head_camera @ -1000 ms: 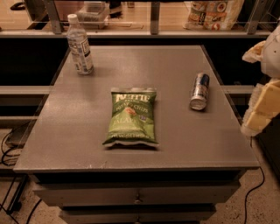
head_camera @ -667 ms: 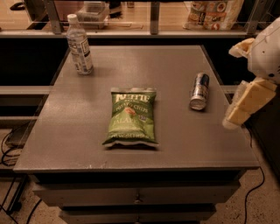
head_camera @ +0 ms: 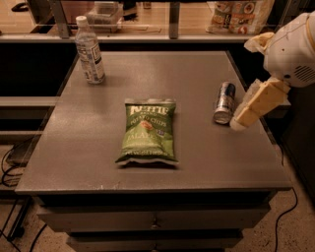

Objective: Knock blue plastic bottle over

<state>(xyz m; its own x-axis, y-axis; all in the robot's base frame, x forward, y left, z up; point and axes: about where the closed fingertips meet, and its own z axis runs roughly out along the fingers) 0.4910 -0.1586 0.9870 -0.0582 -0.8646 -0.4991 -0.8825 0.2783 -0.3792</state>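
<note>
The blue plastic bottle (head_camera: 89, 51) is a slim clear bottle with a white cap and a pale printed label. It stands upright near the far left corner of the grey table (head_camera: 88, 147). My gripper (head_camera: 239, 120) is cream-coloured and hangs from the white arm (head_camera: 293, 49) at the right. It sits well above the table's right edge, just right of a blue-and-silver can (head_camera: 225, 102) that lies on its side. The gripper is far from the bottle, across the table, and holds nothing that I can see.
A green chip bag (head_camera: 147, 130) lies flat in the middle of the table. Behind the table runs a counter with a glass partition (head_camera: 170, 19) and packaged goods (head_camera: 236, 15). Cables (head_camera: 12, 162) lie on the floor to the left.
My arm has swung left from beyond the right edge, so the gripper is now over the table beside the can. The bottle, can and bag have not moved.
</note>
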